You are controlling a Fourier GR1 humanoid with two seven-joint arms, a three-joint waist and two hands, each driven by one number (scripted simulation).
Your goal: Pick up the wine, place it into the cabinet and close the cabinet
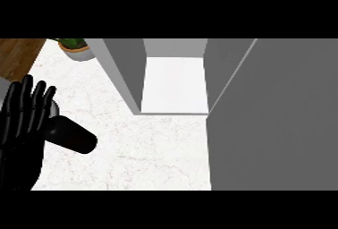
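Only the left hand (23, 116) shows, fingers straight, holding nothing.

Legible text, labels, brands, numbers, signs: none on any visible surface.
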